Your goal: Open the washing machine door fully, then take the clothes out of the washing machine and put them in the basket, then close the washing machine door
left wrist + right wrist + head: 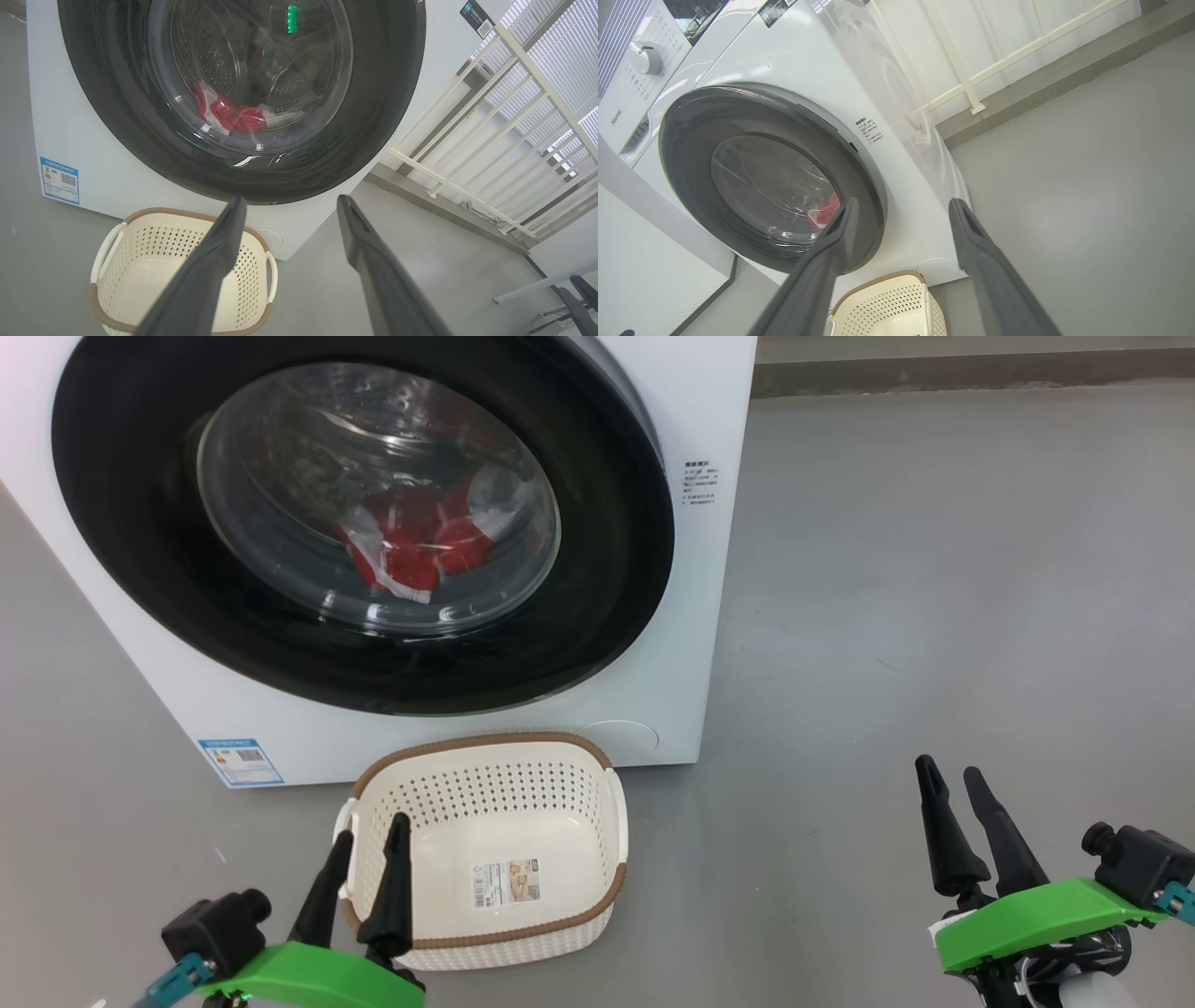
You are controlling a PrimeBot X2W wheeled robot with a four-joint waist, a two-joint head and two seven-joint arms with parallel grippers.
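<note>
You have the washing machine (714, 448) straight ahead, with the washing machine door (131, 560) shut flat against its front. The clothes (415, 546) are inside the washing machine, red with white bits, lying low in the drum and seen through the door glass. The basket (485, 743) sits on the floor (934, 569) just in front of the washing machine, below the door; you cannot tell whether it touches the front panel. A paper sticker (507, 882) shows on the basket's bottom. Your left hand (372, 828) hovers in front of the washing machine, over the basket's near left corner, fingers spread apart. Your right hand (948, 767) is off to the washing machine's front right, well apart from it, above the floor, fingers spread too. A blue label (240, 763) sits at the washing machine's lower left front corner.
</note>
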